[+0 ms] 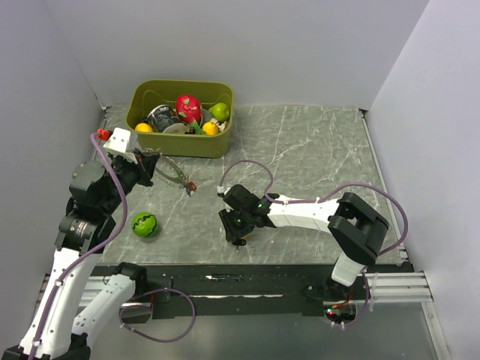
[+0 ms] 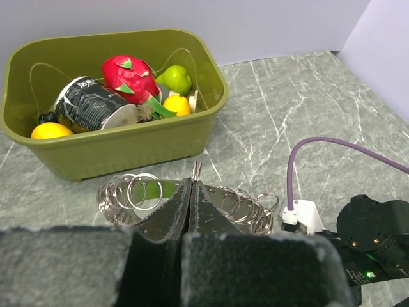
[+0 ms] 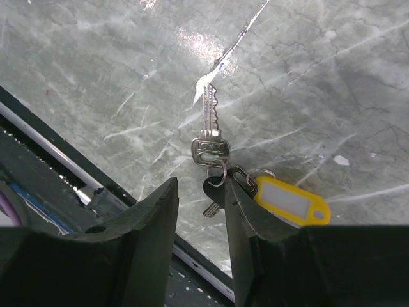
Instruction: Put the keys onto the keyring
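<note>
Keys [image 3: 210,150] are resolved only in right-wrist view, blade pointed away from narrowly spread right claw [image 3: 201,195]; keyring [image 2: 108,198] is pinched by left claw [image 2: 191,184].

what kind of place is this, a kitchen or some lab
Probably a robot lab test cell, not a kitchen: a left arm and right arm mounted at a marble-look table, plain walls boxing it in, and a bin of toy-like fruit as props.

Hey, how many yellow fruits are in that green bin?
2. One yellow fruit lies at the left end of the green bin; another yellow fruit sits right of the red dragon fruit. Others may be hidden underneath.
</note>
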Motion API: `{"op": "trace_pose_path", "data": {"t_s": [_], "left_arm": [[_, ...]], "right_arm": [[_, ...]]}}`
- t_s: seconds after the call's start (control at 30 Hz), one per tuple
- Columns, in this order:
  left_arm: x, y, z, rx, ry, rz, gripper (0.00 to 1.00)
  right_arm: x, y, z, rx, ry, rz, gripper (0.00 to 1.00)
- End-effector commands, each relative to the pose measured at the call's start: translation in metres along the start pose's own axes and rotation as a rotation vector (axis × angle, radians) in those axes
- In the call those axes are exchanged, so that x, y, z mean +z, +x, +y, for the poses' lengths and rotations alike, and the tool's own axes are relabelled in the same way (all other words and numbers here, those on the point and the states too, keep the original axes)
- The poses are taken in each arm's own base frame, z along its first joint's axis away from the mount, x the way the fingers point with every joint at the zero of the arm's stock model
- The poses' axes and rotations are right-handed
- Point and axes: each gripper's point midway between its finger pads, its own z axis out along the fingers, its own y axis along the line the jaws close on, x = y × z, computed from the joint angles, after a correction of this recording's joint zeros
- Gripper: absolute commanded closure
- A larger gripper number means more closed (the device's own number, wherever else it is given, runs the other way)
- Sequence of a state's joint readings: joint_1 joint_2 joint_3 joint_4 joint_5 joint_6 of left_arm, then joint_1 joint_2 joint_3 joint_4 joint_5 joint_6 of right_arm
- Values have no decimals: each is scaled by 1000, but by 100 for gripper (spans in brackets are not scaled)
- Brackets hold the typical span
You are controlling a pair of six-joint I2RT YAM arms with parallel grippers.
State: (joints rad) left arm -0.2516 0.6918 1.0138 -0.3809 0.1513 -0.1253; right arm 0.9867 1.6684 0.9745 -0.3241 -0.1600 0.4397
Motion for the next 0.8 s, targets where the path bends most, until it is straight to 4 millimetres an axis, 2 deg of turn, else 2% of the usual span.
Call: {"op": "trace_pose_path", "data": {"t_s": [0.0,0.37,0.5,0.77], "left_arm": [[1,-20,-4,5,23,-80,99],[1,-20,-6,3,36,-82,99],[1,-21,-7,4,36,-86,99],[-1,-22,-8,5,41,-91,99]], "right_arm": [[-2,-12,9,3,-28,-38,58],[11,-5,0,15,22,14,59],[13,-4,0,16,20,14,65],[7,-11,6,-32,49,-18,64]]}}
